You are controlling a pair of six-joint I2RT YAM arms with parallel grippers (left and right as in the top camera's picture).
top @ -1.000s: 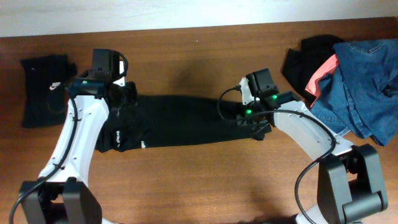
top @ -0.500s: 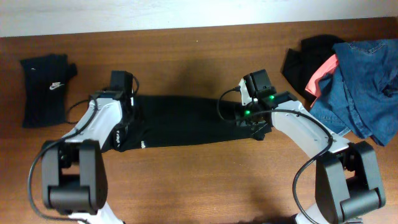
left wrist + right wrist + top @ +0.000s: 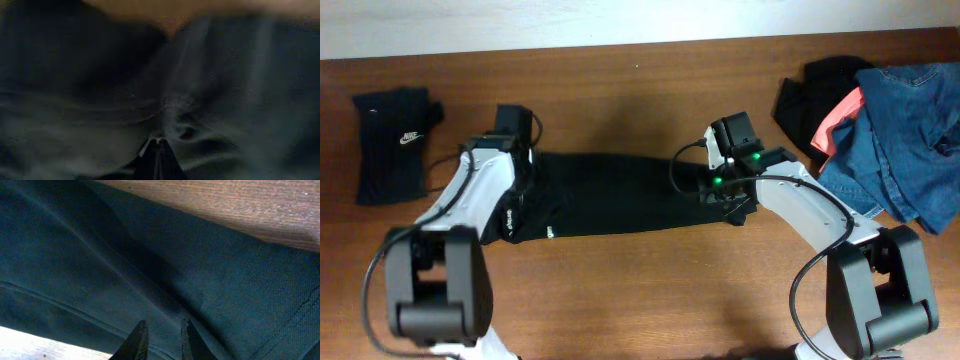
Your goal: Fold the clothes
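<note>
The clothes in play are a black shirt (image 3: 610, 195), folded into a long strip across the middle of the table. My left gripper (image 3: 527, 165) is at its left end. In the left wrist view the gripper (image 3: 159, 141) is shut, its tips pressed onto wrinkled black fabric (image 3: 225, 75); no pinch of cloth shows. My right gripper (image 3: 722, 198) is over the strip's right end. In the right wrist view it (image 3: 162, 325) is open a narrow way, with flat shirt cloth (image 3: 225, 280) under the gap.
A folded black piece with a white swoosh (image 3: 395, 140) lies at the far left. At the right, blue denim (image 3: 905, 130), a coral-pink piece (image 3: 840, 115) and black cloth (image 3: 815, 90) are heaped together. Bare wooden table (image 3: 640, 300) runs along the front.
My left arm has come down, lowering its gripper onto the shirt's left end. The right arm and the shirt lie as before.
</note>
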